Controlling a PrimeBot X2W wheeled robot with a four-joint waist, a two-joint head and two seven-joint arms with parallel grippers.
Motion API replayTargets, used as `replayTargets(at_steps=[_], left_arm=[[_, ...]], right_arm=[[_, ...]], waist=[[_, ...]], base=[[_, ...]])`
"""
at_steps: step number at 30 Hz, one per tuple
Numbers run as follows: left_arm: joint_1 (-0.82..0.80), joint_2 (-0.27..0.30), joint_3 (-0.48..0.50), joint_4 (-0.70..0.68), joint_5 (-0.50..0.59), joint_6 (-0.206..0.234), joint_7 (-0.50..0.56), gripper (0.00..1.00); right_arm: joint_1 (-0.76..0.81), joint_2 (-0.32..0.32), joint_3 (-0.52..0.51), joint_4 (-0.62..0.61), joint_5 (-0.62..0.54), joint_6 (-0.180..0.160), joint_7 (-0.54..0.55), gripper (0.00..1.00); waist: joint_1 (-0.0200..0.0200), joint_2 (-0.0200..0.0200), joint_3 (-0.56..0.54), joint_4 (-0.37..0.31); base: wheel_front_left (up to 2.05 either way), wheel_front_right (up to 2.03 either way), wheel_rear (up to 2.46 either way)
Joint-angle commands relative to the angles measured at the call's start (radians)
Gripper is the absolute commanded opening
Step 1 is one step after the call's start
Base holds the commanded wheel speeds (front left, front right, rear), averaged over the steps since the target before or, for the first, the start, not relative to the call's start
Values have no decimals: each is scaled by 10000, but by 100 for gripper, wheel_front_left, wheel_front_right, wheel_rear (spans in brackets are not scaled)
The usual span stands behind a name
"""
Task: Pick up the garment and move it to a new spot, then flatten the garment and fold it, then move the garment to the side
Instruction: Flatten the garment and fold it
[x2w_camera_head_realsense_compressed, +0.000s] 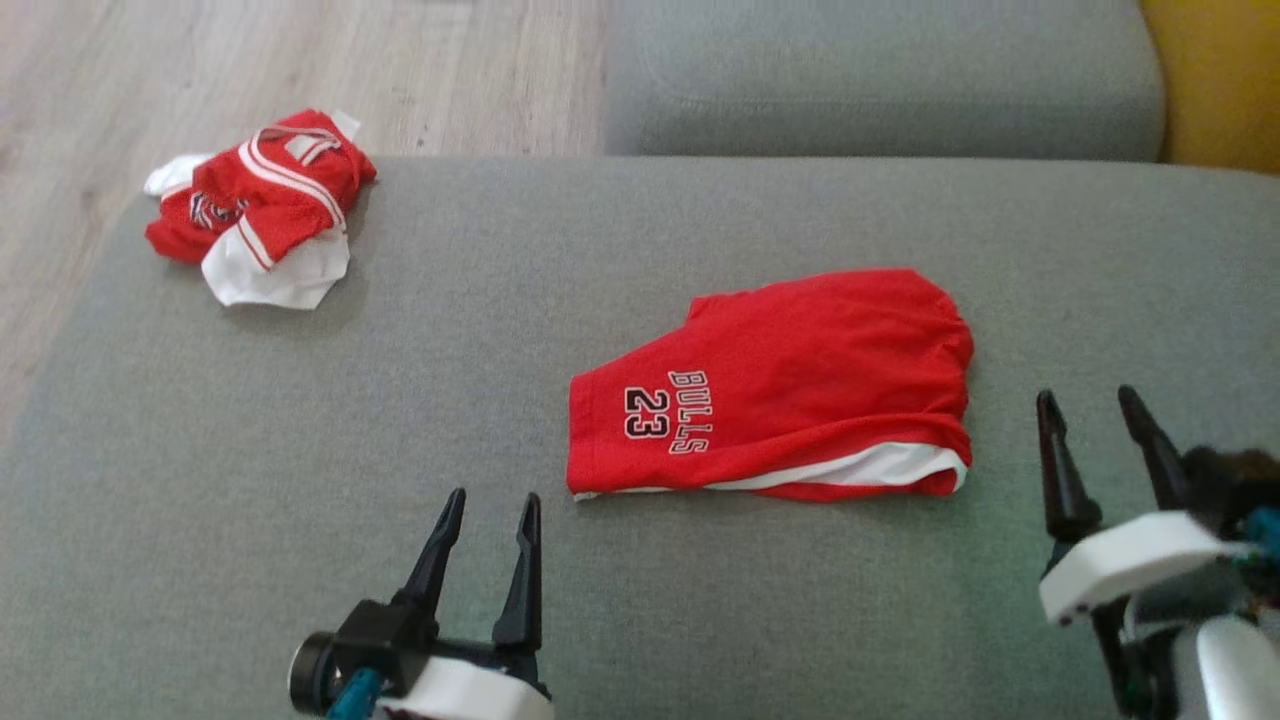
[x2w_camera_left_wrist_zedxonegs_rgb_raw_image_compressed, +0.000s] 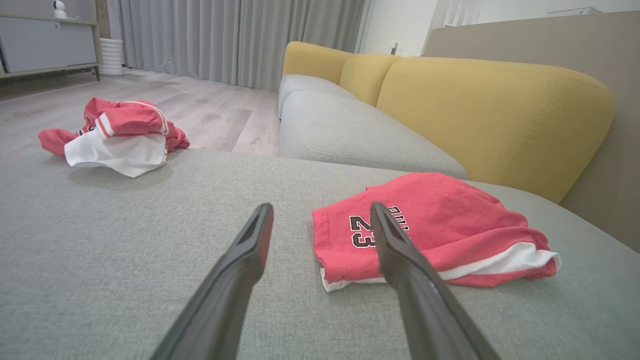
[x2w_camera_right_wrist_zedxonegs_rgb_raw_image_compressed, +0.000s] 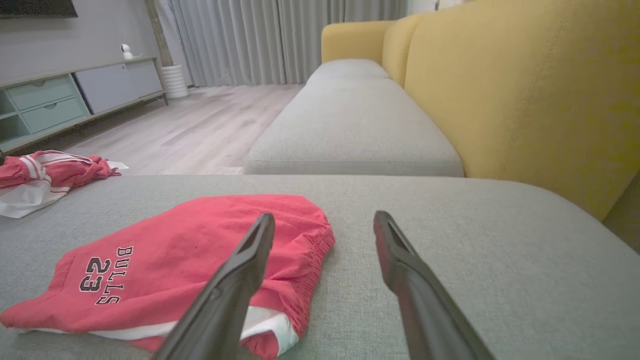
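The garment (x2w_camera_head_realsense_compressed: 780, 385) is a pair of red shorts printed "BULLS 23", lying folded on the grey sofa cushion (x2w_camera_head_realsense_compressed: 500, 330), a white lining showing along its near edge. It also shows as the garment (x2w_camera_left_wrist_zedxonegs_rgb_raw_image_compressed: 430, 230) and the garment (x2w_camera_right_wrist_zedxonegs_rgb_raw_image_compressed: 200, 260) in the wrist views. My left gripper (x2w_camera_head_realsense_compressed: 492, 515) stands open low on the cushion, a short way left of the shorts' hem. My right gripper (x2w_camera_head_realsense_compressed: 1092, 408) is open too, just right of the waistband, holding nothing.
A second red and white garment (x2w_camera_head_realsense_compressed: 262, 205) lies crumpled at the cushion's far left corner. Another grey seat cushion (x2w_camera_head_realsense_compressed: 880, 80) lies beyond, with the yellow backrest (x2w_camera_right_wrist_zedxonegs_rgb_raw_image_compressed: 525, 90) along the right. Wooden floor (x2w_camera_head_realsense_compressed: 200, 70) lies past the left edge.
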Motion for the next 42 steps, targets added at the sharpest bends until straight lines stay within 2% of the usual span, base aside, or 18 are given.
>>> replayTargets(at_steps=[1,5,9,18,42], left_arm=[[-99,68,343,-247,-89,-1,-51,100],[59,151,463,-148,-256,8,-51,100],[210,228,586,-27,-420,-6,-57,100],[365,358,759,106,-637,5,-67,100],[240,465,735,-91,-659,158,-82,100]], right_arm=[[-83,10,128,-484,-260,73,-225,100],[411,422,1,-722,-606,73,-689,100],[787,568,-21,-651,-750,73,-1004,100],[1001,581,236,-66,-320,73,-1515,100],[811,583,462,421,-350,73,-1755,100]], waist=[[1,-1,-151,-12],[1,-1,-390,33],[1,-1,-619,101],[1,-1,-860,194],[1,-1,-804,197]], base=[[0,0,0],[0,0,0],[0,0,0],[0,0,0],[0,0,0]])
